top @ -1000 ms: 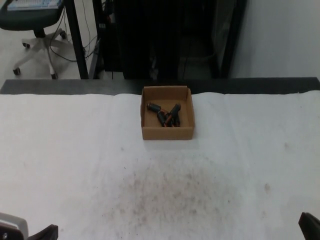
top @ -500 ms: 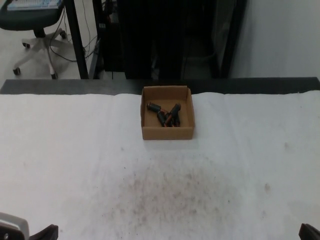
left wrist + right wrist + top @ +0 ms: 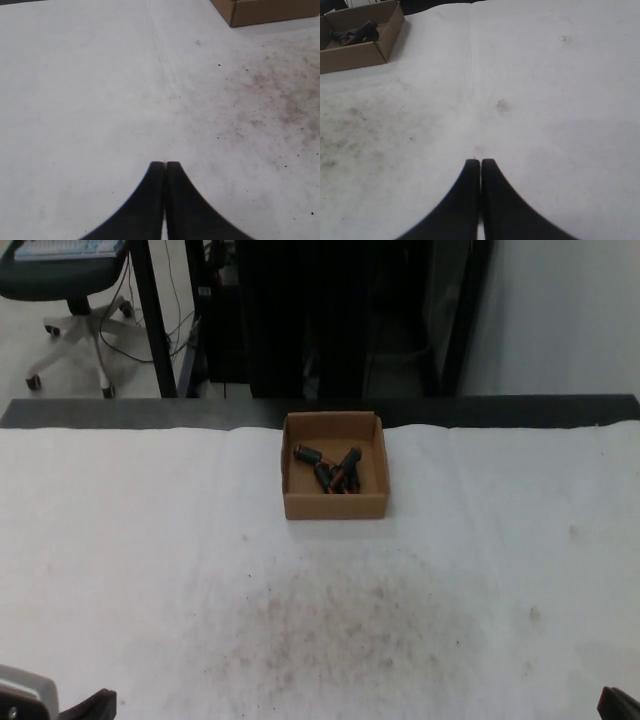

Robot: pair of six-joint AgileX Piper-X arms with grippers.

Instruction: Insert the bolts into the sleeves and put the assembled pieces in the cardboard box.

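The cardboard box [image 3: 335, 505] stands on the white cloth toward the back middle of the bench. Several dark assembled pieces [image 3: 330, 470] with orange bits lie inside it. In the right wrist view the same box [image 3: 355, 52] shows with the assembled pieces [image 3: 355, 32] in it. A corner of the box [image 3: 265, 12] appears in the left wrist view. My left gripper [image 3: 165, 164] is shut over bare cloth, with nothing between its fingers. My right gripper [image 3: 480, 161] is likewise shut and holds nothing. Dark arm parts [image 3: 85, 707] sit at the near corners in the high view.
A white cloth [image 3: 150, 540] covers the bench, with a brownish stained patch [image 3: 340, 625] in front of the box. The dark bench edge [image 3: 120, 412] runs along the back. An office chair [image 3: 70, 290] and black frames stand on the floor beyond.
The dark arm part at the near right corner of the high view has drawn back a little toward the edge. The box and its contents have not moved.
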